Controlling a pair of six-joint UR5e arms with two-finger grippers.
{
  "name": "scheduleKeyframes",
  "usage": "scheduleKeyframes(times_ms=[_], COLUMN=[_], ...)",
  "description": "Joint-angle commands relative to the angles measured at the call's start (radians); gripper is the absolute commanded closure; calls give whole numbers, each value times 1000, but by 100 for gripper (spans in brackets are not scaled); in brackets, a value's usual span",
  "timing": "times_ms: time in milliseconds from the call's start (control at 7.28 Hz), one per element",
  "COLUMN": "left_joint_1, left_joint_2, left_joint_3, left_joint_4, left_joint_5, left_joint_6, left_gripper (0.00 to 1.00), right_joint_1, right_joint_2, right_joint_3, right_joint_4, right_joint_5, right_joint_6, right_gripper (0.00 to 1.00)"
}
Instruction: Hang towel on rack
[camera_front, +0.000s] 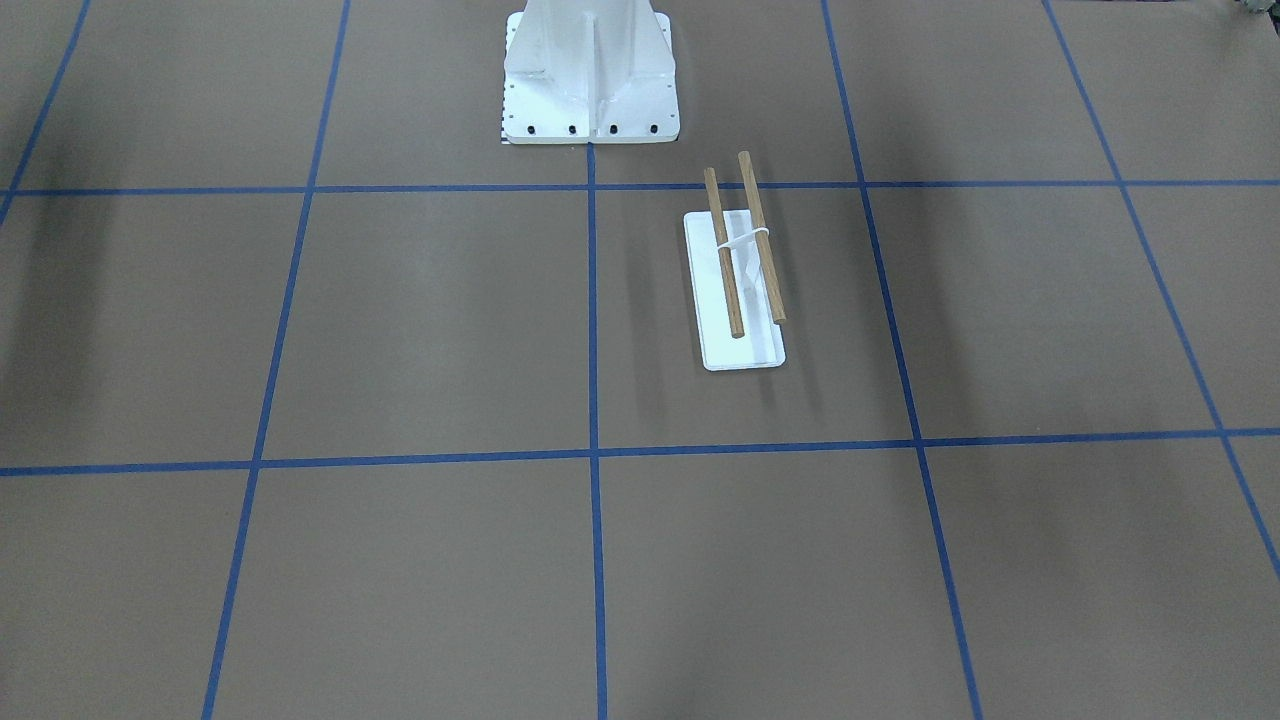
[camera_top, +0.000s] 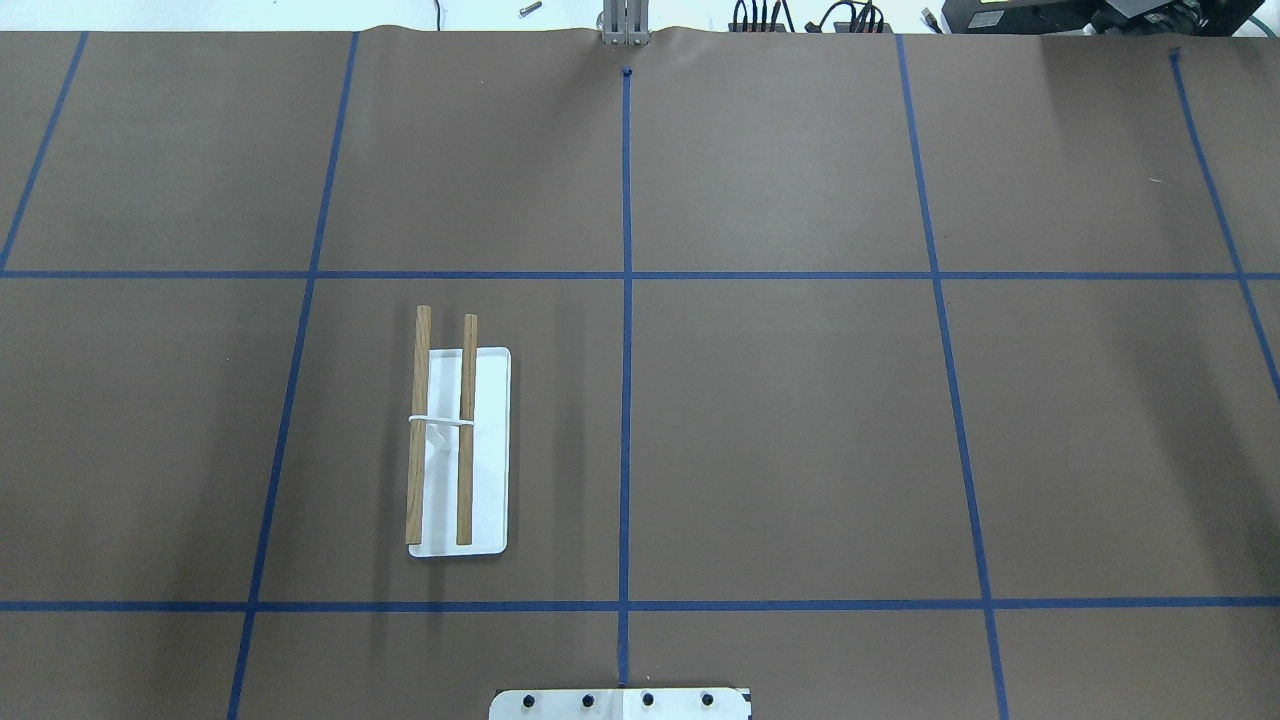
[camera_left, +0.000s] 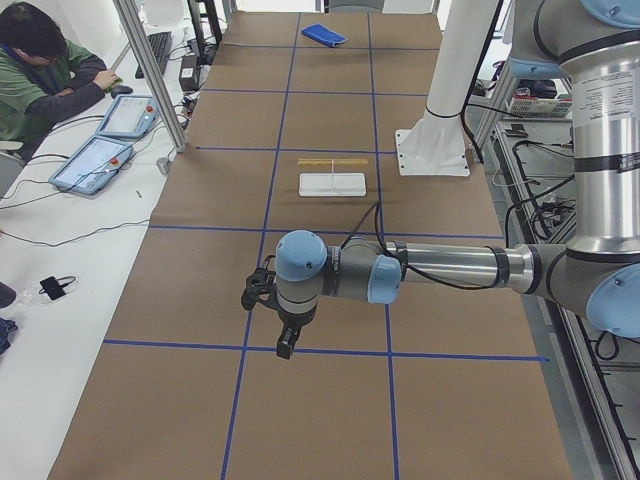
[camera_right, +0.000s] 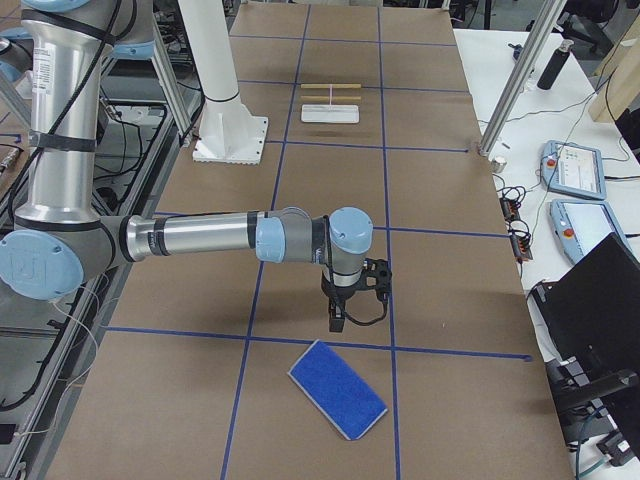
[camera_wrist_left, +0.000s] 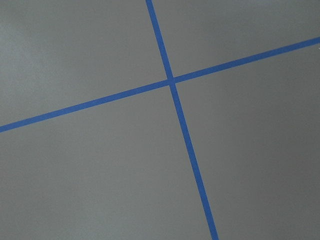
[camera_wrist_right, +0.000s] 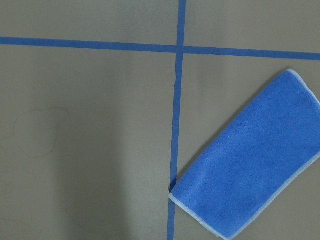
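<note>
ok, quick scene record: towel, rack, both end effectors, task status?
towel: flat on the table, at the robot's right end, not held
rack: robot's left of centre, both dowels bare
left end effector: above bare table, apart from rack; open or shut unclear
right end effector: above table beside towel, not touching; open or shut unclear
status: towel not yet hung

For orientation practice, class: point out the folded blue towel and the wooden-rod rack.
Folded royal-blue cloth towel (camera_wrist_right: 250, 157): right wrist view, centre of its top face.
White-based rack with two brown wooden rods (camera_top: 490, 450): overhead view, bare base beside the rods.
</note>
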Motion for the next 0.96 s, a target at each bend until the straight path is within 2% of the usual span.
scheduleKeyframes(times_ms=[0,550,824], left_joint_1=[0,-2,0], left_joint_2=[1,1,-49], left_joint_3=[0,0,11], left_joint_4=[-8,-83,-141], left_joint_5=[2,2,3], left_joint_6=[2,-1,-12], left_gripper=[2,2,2], right_joint_1=[0,0,-1], right_joint_2=[0,5,12], right_joint_3=[0,34,34], right_joint_4=[0,29,157], right_joint_5=[8,8,15], right_joint_6=[0,-11,9], right_gripper=[0,0,0])
